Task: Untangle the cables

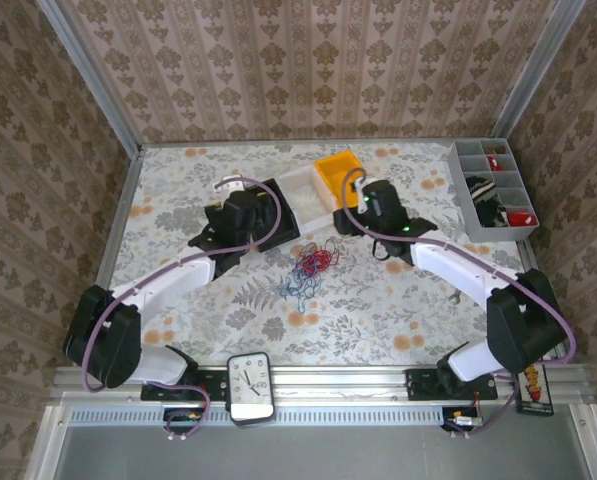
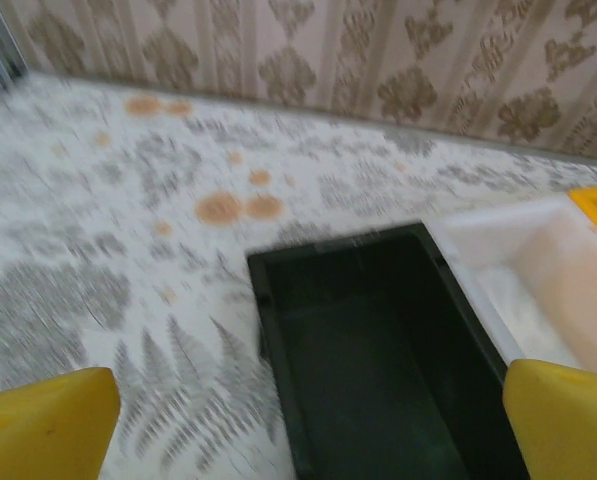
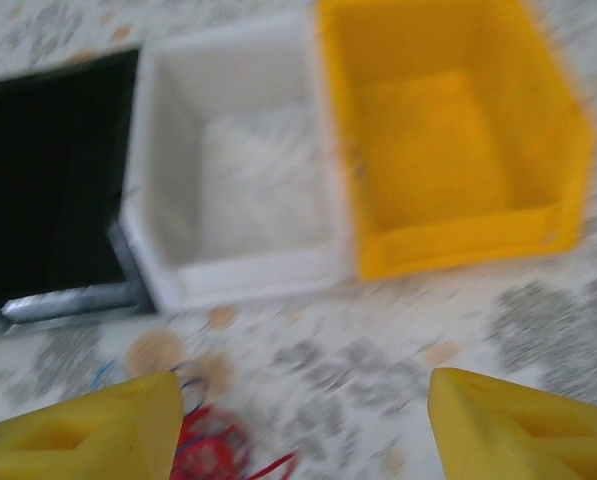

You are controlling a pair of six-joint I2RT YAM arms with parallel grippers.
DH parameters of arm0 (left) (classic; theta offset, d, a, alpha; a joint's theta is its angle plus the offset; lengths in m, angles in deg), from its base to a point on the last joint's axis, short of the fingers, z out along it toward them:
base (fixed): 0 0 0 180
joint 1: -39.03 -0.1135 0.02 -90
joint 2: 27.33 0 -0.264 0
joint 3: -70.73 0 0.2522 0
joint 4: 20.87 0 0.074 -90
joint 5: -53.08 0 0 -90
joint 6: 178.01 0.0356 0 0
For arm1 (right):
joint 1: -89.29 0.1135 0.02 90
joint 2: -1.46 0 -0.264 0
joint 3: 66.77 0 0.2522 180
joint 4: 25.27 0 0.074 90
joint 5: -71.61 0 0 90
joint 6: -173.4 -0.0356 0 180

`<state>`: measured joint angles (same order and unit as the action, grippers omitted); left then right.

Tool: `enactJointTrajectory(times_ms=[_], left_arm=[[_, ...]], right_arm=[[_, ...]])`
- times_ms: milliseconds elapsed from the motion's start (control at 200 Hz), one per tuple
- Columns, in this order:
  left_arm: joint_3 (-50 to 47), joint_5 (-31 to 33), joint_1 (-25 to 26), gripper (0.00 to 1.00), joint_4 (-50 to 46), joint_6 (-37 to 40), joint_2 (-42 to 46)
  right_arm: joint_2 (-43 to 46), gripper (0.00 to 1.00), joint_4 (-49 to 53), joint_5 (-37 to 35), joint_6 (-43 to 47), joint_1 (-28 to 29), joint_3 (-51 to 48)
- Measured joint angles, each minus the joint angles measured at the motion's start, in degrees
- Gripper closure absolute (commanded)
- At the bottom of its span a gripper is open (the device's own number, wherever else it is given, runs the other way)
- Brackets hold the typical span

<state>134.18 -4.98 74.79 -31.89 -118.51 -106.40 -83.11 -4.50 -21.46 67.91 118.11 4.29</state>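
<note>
The cables (image 1: 313, 266) lay in one red, blue and black tangle on the patterned table (image 1: 398, 320), just in front of the row of bins and between the two arms. The right gripper (image 3: 298, 430) hovered near that row with its jaws spread and nothing between them. Red loops showed just beside the finger at the left of its wrist view, on its inner side. A good pick, I judged, called for shifting the gripper sideways and lowering it so that a single outer loop, not the whole knot, sat between the fingers before they closed. The left gripper (image 2: 303, 435) hung over the black bin (image 2: 368, 360), jaws wide and empty. The white bin (image 3: 238, 170) and yellow bin (image 3: 448, 150) stood close behind the tangle, so a sweeping pull could snag their walls. A grey compartment tray (image 1: 498, 235) sat far right, a clock (image 1: 250, 385) at the near rail
</note>
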Motion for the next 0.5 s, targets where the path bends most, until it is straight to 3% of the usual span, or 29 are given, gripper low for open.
enactJointTrajectory(times_ms=[185,500], left_arm=[[-1.2,-3.9,0.4,0.06,-6.8,-10.0,0.0],[-1.3,-9.4,5.0,0.0,-9.8,-9.8,-0.2]], right_arm=[[-1.7,0.36,4.5,5.1,-5.9,3.9,0.0],[-6.5,0.43,7.0,9.4,-8.9,4.8,0.7]])
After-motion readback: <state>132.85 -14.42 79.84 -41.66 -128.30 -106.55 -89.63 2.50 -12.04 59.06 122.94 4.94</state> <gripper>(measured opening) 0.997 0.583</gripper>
